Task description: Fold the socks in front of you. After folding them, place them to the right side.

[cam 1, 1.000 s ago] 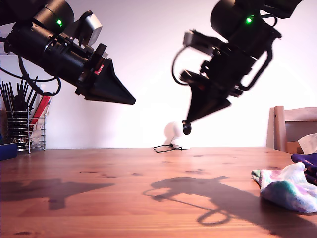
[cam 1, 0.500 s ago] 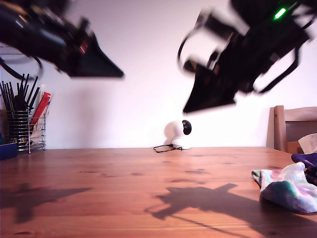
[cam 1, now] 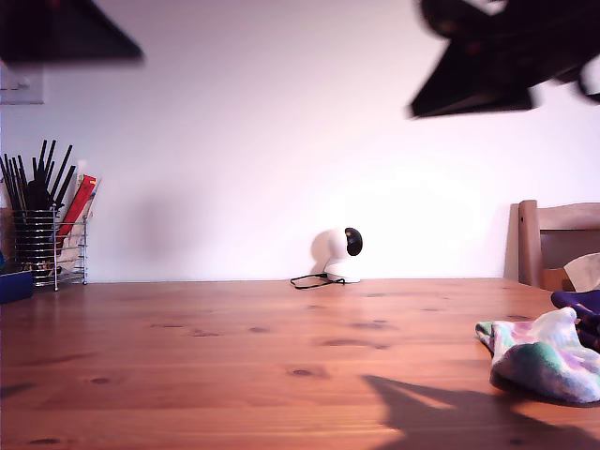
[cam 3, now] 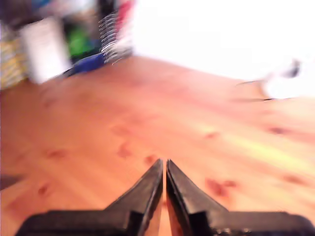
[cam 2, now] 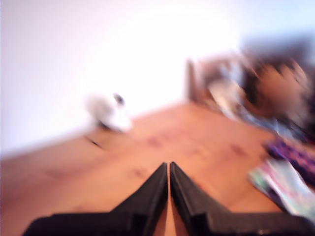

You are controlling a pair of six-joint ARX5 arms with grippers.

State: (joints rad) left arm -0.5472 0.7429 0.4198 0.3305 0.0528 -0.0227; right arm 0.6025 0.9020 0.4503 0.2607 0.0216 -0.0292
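The socks lie folded in a small heap on the wooden table [cam 1: 262, 356] at the exterior view's right edge. The pastel tie-dye sock [cam 1: 544, 361] sits in front, with the dark navy sock [cam 1: 583, 305] behind it. The first wrist view shows the tie-dye sock [cam 2: 285, 184] and the navy sock [cam 2: 295, 152] blurred. My first gripper [cam 1: 137, 58] is high at the exterior view's top left, shut and holding nothing [cam 2: 169, 166]. My second gripper [cam 1: 415, 112] is high at the exterior view's top right, above the socks, also shut and holding nothing [cam 3: 164, 162].
A small white round camera [cam 1: 342, 253] with a cable stands at the table's far edge. A wire holder [cam 1: 47, 239] of dark sticks and a blue object [cam 1: 14, 283] are at the exterior view's left. A wooden chair [cam 1: 553, 239] stands behind the socks.
Both arms have risen quickly toward the exterior view's top, the first going left and the second going right. Their shadows have slid off the table's middle. The socks have not moved.
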